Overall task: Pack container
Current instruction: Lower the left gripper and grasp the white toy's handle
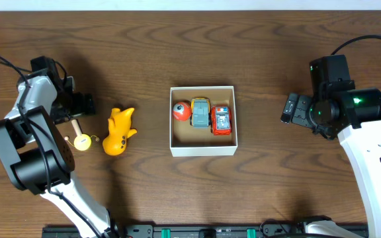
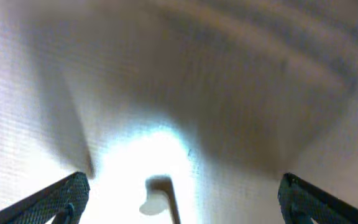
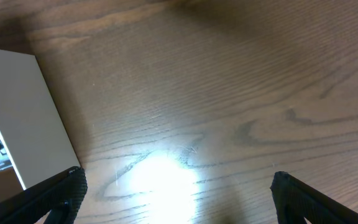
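Observation:
The container (image 1: 203,150) stands mid-table, a white-walled square box with a brown floor. Inside it lie a red ball (image 1: 181,110), a grey-blue toy car (image 1: 200,112) and a red toy car (image 1: 221,120). A yellow animal toy (image 1: 118,131) and a small yellow toy on a stick (image 1: 80,138) lie on the table to its left. My left gripper (image 1: 78,109) (image 2: 182,199) is open, low over the stick toy (image 2: 158,198), whose stick end shows between the wide-apart fingers without touching them. My right gripper (image 1: 293,108) (image 3: 179,196) is open over bare wood right of the container's white wall (image 3: 17,112).
The dark wooden table (image 1: 276,53) runs to a pale edge at the back. My left arm's links (image 1: 32,158) fill the near left corner. My right arm (image 1: 376,158) rises along the right side. A black rail (image 1: 204,231) lies along the front edge.

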